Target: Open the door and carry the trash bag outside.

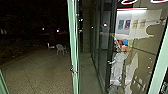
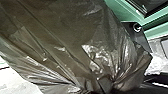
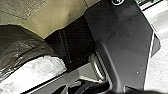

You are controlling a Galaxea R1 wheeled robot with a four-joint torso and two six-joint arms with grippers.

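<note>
In the head view the door (image 1: 74, 47) shows as a tall light-green frame edge near the middle, with a small metal fitting partway down and glass to its right. Large and dark, the shiny trash bag (image 2: 75, 32) spreads across the left wrist view. Its plastic is bunched into tight folds where my left gripper (image 2: 103, 86) is shut on it. A rounded part of the trash bag (image 3: 22, 47) shows in the right wrist view, beside something bright white. How my right gripper stands cannot be made out.
Left of the green edge, paved ground (image 1: 40, 72) runs out into the dark, with a light-coloured chair (image 1: 60, 48) on it. Glass panels on the right show pictures on a lit wall and bright reflections. Another green frame piece (image 1: 159, 62) stands at far right.
</note>
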